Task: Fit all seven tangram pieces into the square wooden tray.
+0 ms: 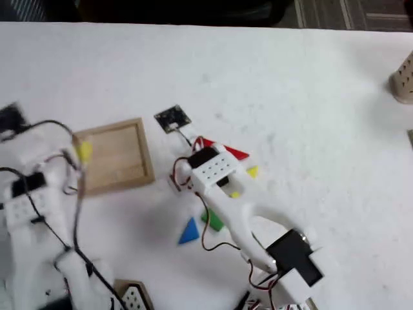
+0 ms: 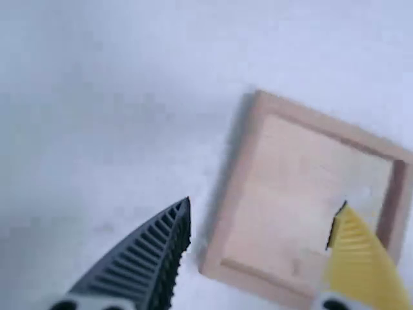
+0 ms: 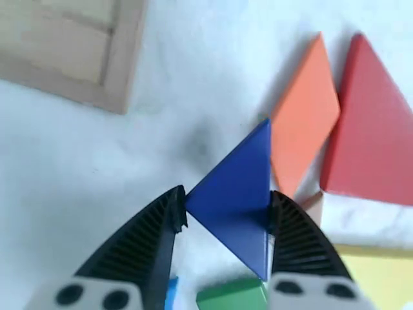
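Observation:
The square wooden tray (image 1: pixel 113 155) lies left of centre with nothing in it. My left gripper (image 2: pixel 263 206) hovers open over the tray's (image 2: pixel 310 194) edge, its yellow finger (image 2: pixel 358 258) above the inside. My right gripper (image 3: pixel 227 197) is shut on a dark blue triangle (image 3: pixel 239 194) held above the table. Close beside it lie an orange parallelogram (image 3: pixel 306 123), a red triangle (image 3: pixel 371 135), a yellow piece (image 3: pixel 381 278) and a green piece (image 3: pixel 232 297). In the high view the right arm (image 1: pixel 216 169) covers the pile; the red triangle (image 1: pixel 235 153), green piece (image 1: pixel 213 221) and a light blue triangle (image 1: pixel 188 232) show around it.
The small black square board (image 1: pixel 173 117) on a wire is my right arm's wrist camera, above the table to the right of the tray's far right corner. A tan perforated object (image 1: pixel 403 81) stands at the right edge. The tray (image 3: pixel 71 45) sits a short way from the right gripper.

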You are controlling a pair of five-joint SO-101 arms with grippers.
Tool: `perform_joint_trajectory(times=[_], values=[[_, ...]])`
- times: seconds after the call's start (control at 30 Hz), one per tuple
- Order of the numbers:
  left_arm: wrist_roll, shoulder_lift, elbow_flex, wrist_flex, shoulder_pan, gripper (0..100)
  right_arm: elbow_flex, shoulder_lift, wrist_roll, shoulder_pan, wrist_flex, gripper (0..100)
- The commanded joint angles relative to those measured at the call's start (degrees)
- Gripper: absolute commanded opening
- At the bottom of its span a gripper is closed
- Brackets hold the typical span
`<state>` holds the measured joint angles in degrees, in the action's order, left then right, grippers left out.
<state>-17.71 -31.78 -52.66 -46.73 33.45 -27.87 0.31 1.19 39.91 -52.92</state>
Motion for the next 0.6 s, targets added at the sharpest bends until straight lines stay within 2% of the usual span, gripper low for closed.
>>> perform_joint_trajectory(times=[0.0, 0.07, 0.2, 0.37, 0.57], values=[[-7.3, 12.2, 10.4, 1.2, 7.0, 35, 5.8, -3.5, -0.3, 1.4, 0.0, 10.5], [-9.8, 18.3, 14.2, 1.2, 9.0, 35, 9.0, -3.3, -0.3, 2.3, 0.0, 10.5], [-9.9, 25.3, 19.9, -1.3, 9.5, 35, 17.8, 1.1, -0.2, 6.5, 0.0, 10.5], [-9.9, 27.5, 22.4, -4.0, 9.6, 35, 34.5, 17.6, -0.2, 10.5, 0.0, 10.5], [-10.0, 28.1, 22.7, -3.4, 10.1, 35, 54.6, 37.1, -0.2, 11.1, -3.3, 11.1]])
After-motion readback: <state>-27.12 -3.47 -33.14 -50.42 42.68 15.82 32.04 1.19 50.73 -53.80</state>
